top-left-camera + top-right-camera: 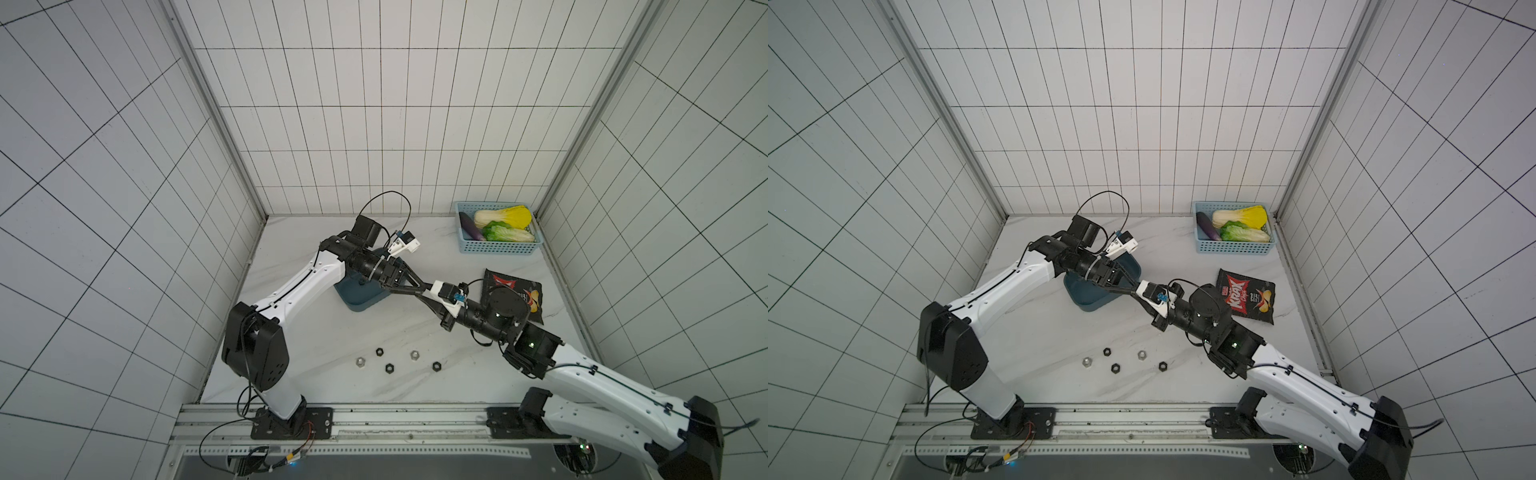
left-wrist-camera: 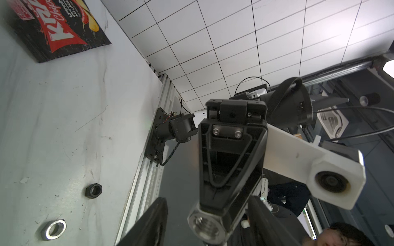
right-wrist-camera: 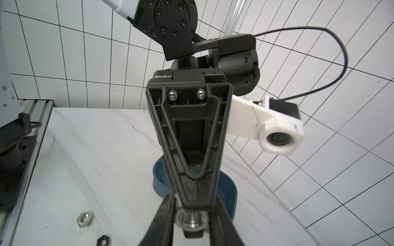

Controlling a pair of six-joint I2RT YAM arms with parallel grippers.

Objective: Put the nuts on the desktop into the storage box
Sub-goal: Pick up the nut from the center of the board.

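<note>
Pinches a silver nut [image 3: 190, 220] in the right claw [image 2: 211, 215]; straddles it with the left claw [image 3: 193, 203], spread. Half hides the storage box [image 1: 357, 303], 10 o'clock, beneath the left arm [image 1: 307, 278].

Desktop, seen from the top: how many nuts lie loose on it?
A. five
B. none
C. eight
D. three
A: in a top view five nuts lie on the desktop near its front edge, three black and two silver.
</note>
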